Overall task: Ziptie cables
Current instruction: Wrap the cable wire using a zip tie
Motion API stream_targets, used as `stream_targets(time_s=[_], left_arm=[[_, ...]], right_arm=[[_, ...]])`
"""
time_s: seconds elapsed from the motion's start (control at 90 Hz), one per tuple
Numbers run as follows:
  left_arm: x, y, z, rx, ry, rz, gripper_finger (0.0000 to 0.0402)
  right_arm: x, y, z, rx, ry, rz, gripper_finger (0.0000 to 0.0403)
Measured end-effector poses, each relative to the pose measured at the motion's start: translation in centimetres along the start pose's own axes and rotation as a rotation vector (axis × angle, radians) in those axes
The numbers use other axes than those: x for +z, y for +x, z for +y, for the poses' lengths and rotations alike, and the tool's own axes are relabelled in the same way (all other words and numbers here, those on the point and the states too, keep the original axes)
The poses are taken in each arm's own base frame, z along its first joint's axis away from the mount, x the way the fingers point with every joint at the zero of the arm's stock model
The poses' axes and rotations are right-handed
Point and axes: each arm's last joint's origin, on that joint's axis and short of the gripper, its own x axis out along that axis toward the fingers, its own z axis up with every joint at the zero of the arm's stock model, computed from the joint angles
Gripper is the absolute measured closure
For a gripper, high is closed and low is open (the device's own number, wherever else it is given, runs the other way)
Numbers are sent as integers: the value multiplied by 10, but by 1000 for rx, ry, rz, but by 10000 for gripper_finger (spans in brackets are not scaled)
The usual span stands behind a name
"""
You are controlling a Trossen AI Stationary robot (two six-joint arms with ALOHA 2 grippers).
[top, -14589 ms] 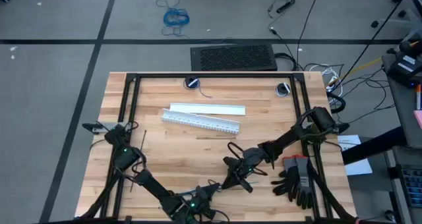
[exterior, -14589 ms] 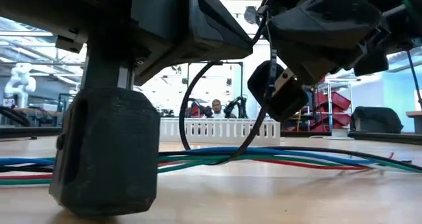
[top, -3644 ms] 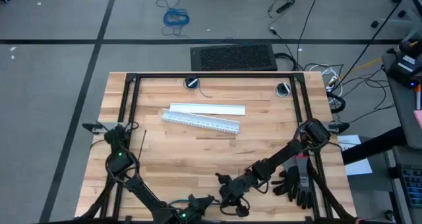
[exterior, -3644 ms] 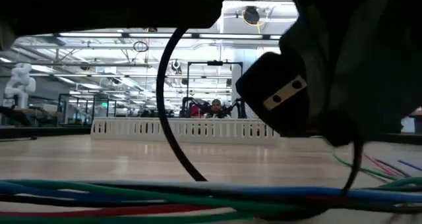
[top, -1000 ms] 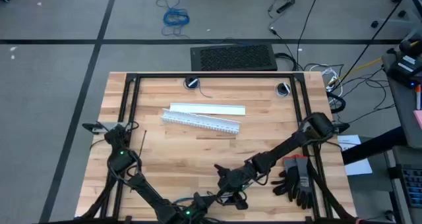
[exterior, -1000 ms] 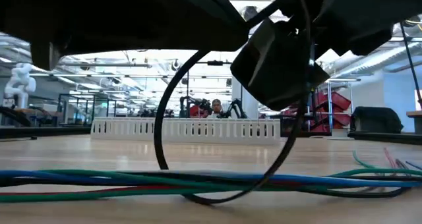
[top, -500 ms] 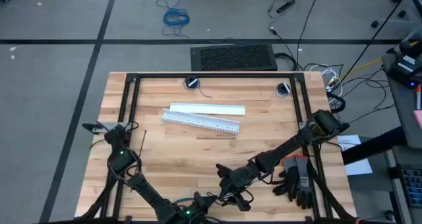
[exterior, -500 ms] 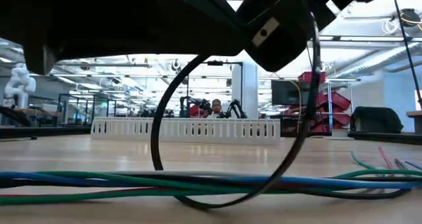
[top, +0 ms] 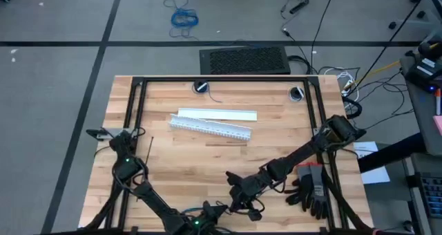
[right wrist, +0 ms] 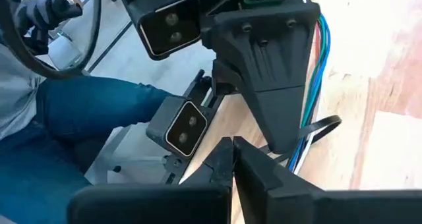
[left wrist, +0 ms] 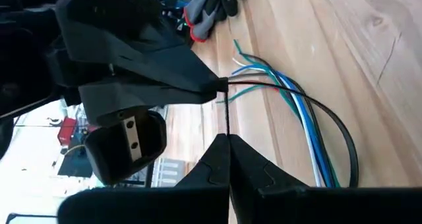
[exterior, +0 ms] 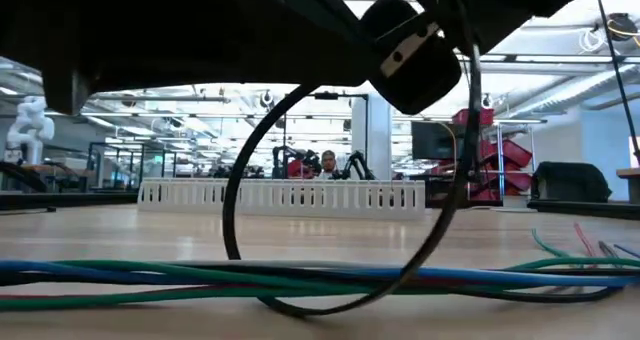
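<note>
The cables (exterior: 150, 275), blue, green and red wires, lie flat on the wood near the table's front edge; they also show in the left wrist view (left wrist: 310, 128). A black ziptie (exterior: 450, 180) is looped around them, passing under the bundle and rising in a wide arc. My left gripper (top: 219, 209) and right gripper (top: 238, 193) meet tip to tip above the bundle, both shut on the ziptie. A second ziptie (top: 149, 148) lies straight on the wood at the left. My left gripper (left wrist: 228, 141) pinches a thin straight stretch of the ziptie (left wrist: 227, 118) between its two fingertips. That stretch runs taut from its tips to the right gripper's tips. My right gripper (left wrist: 221, 87) pinches the ziptie at the top of the loop (left wrist: 250, 87), at its fingertips. The loop hangs below the fingers, arcs outward and passes under the cables on the table.
A white slotted duct (top: 210, 128) and its flat cover (top: 217, 115) lie mid-table. Grey and black gloves (top: 311, 186) sit at the right front. Black frame bars (top: 221, 79) ring the table. A person in jeans (right wrist: 66, 112) sits by the near edge.
My right gripper has risen, drawing the top of the ziptie loop up with it, so the loop now stands taller. The bottom of the loop and the cables have stayed on the table.
</note>
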Motion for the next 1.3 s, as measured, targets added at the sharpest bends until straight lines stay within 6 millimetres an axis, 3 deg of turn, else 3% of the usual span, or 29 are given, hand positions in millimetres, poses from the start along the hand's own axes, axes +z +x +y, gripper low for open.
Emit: stream_targets(time_s=[0.478,1.078,1.156,1.3], left_arm=[[-2,-5,-4,-43,-21,-10,402],[-30,-5,-22,-98,-107,31,402],[-37,-6,-24,-97,-179,69,402],[-53,-7,-22,-37,-468,152,402]], right_arm=[[13,-12,-16,-143,-63,-65,403],[26,-31,-29,-432,-163,-120,403],[27,-31,-31,-456,-164,-127,403],[23,-28,-30,-464,-163,-109,403]])
